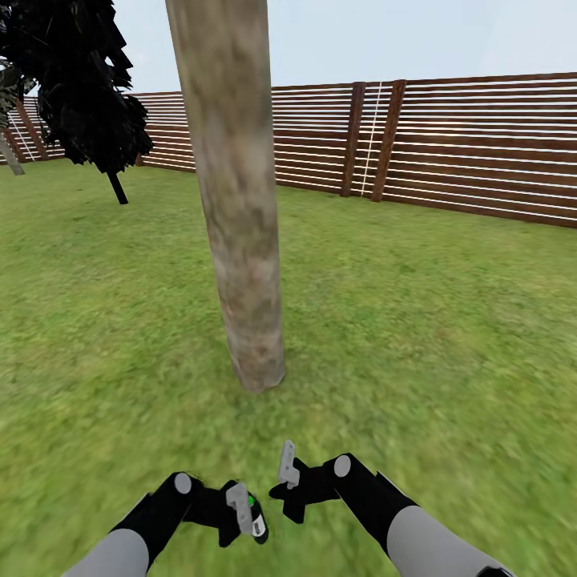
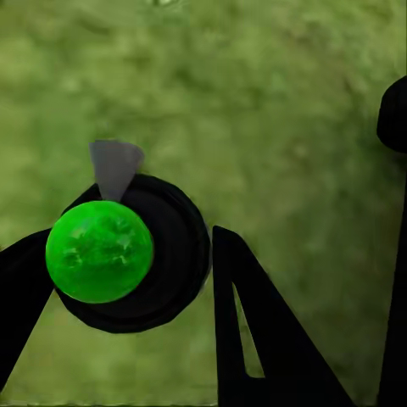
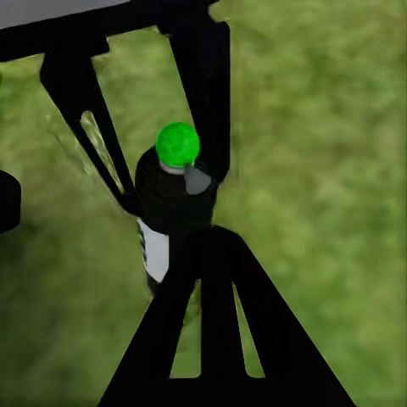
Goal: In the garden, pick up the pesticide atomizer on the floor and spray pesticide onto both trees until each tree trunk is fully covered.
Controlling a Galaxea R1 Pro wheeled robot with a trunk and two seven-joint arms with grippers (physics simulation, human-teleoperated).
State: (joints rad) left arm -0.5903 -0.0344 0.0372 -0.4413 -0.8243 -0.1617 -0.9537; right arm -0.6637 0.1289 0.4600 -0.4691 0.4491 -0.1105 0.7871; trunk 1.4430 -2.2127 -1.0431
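Between ten and eleven o'clock of the head view stood a dark conifer [image 1: 84, 88] before the fence [image 1: 473, 144], well apart from my work; nearer, at about seven o'clock, my left tool [image 1: 244, 513] was clamped on the pesticide atomizer [image 1: 256, 519], its fingers [image 2: 254, 339] pressed to either side of the black bottle, whose green cap [image 2: 99, 251] and grey nozzle [image 2: 115, 166] stood free above the grip; the bottle hung over the floor [image 1: 449, 336], not resting on it.

At twelve o'clock rose the tree trunk [image 1: 236, 208], thick and mottled, its foot just beyond both arms, with nothing between it and the atomizer but bare grass.

At five o'clock my right tool [image 1: 287, 481] hovered just beside the left, holding nothing; its wrist camera looked straight at the bottle [image 3: 170, 220], but whether its fingers were apart or together I could not tell.

The risks, as I judged them: the grip sat high on the bottle, so a quick swing might tilt or slip it; the two tools were close enough to knock together; if the nozzle pointed away from the trunk, the spray would go to the lawn; and the trunk's far side would stay bare unless I went round it.
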